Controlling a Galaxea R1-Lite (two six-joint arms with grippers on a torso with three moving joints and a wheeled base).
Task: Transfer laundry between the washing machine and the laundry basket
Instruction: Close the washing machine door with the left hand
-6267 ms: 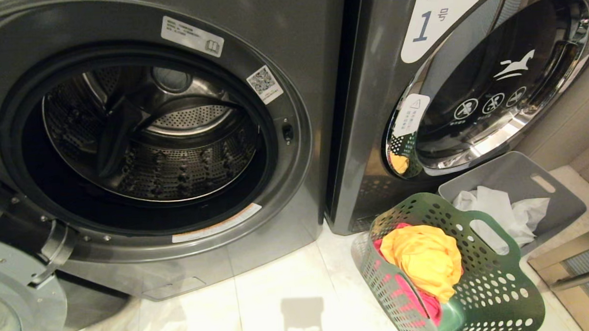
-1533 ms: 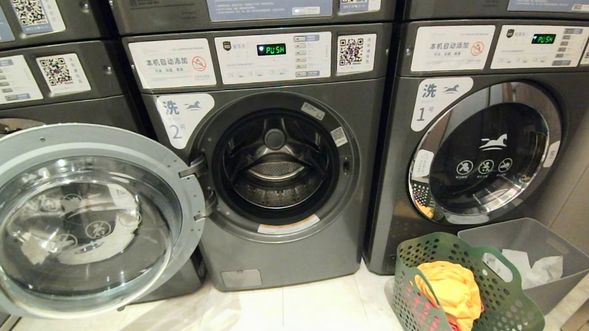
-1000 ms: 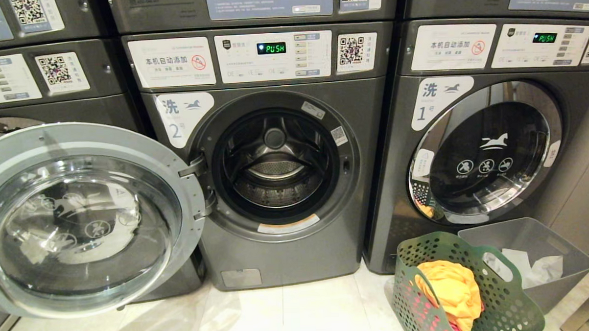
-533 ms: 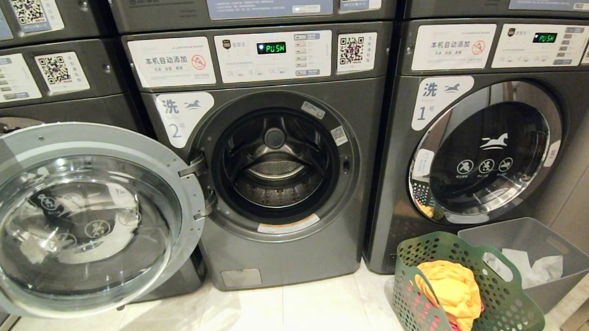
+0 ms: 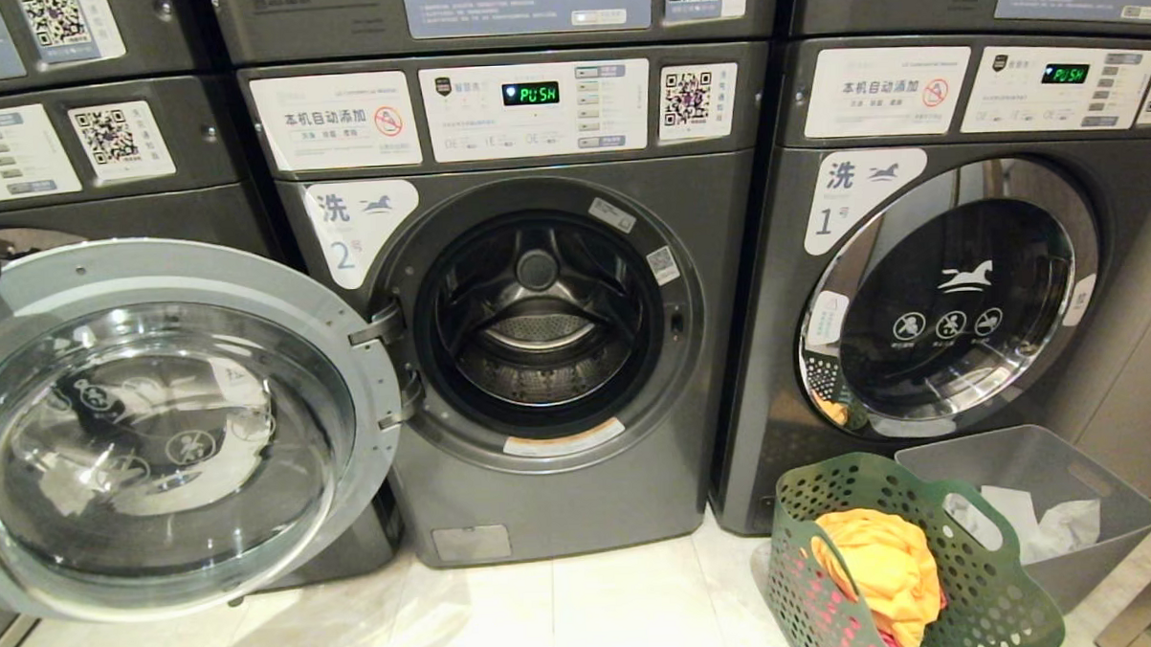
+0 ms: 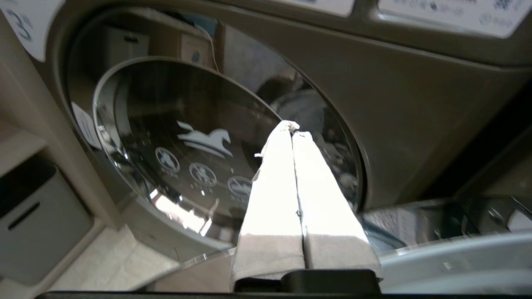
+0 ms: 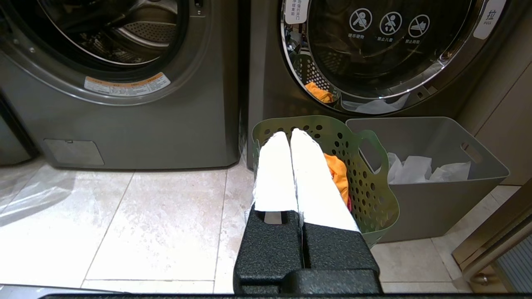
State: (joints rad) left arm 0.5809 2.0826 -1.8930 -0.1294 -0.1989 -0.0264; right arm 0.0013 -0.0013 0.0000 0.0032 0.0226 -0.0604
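The washing machine [image 5: 538, 344] marked "2" stands between two like machines, its door [image 5: 158, 424] swung open to the left across the neighbour's front. On the floor [image 5: 566, 611] before the machine marked "1" [image 5: 939, 301] sits the laundry basket [image 5: 987, 596] with the laundry [image 5: 881, 567] in it. A bin [image 5: 1099, 516] stands just behind the basket, to its right, touching it.

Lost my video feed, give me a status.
Both grippers shut, empty: left gripper behind open door, right gripper parked in front of laundry basket. Laundry in basket; drum empty. Nothing blocking.
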